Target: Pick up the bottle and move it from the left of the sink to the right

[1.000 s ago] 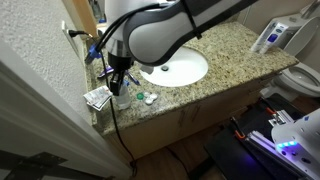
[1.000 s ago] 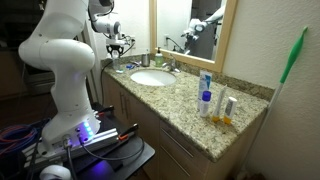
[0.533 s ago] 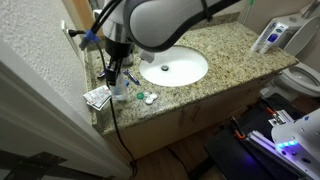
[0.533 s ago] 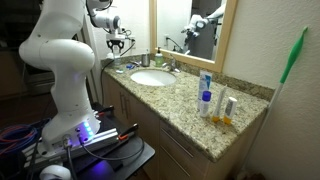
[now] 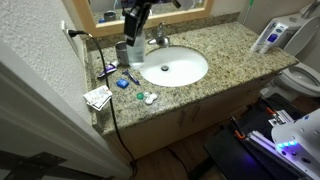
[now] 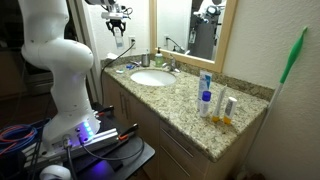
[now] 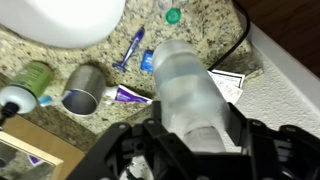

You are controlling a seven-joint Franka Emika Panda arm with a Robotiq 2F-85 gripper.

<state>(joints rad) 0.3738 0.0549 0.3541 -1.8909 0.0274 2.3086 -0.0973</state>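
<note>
My gripper (image 7: 195, 130) is shut on the small clear bottle (image 7: 185, 85), with a finger on each side of its body. The bottle hangs in the air above the left end of the counter. In both exterior views the gripper (image 5: 133, 48) (image 6: 117, 15) is raised well above the granite top, with the bottle (image 6: 121, 28) pale below it. The white oval sink (image 5: 172, 68) (image 6: 152, 78) (image 7: 70, 20) lies to the right of the gripper, with a chrome faucet (image 5: 158, 38) behind it.
Below the bottle stand a grey-green cup (image 7: 82, 97) and a light green dispenser bottle (image 7: 30, 78). A purple tube (image 7: 135, 97), blue razor (image 7: 133, 48), folded paper (image 5: 97, 97) and black cable (image 7: 240, 40) lie nearby. Toiletries (image 6: 212, 102) stand on the counter's right part.
The gripper has risen from the counter left of the sink with the bottle in it and moved up and back toward the mirror.
</note>
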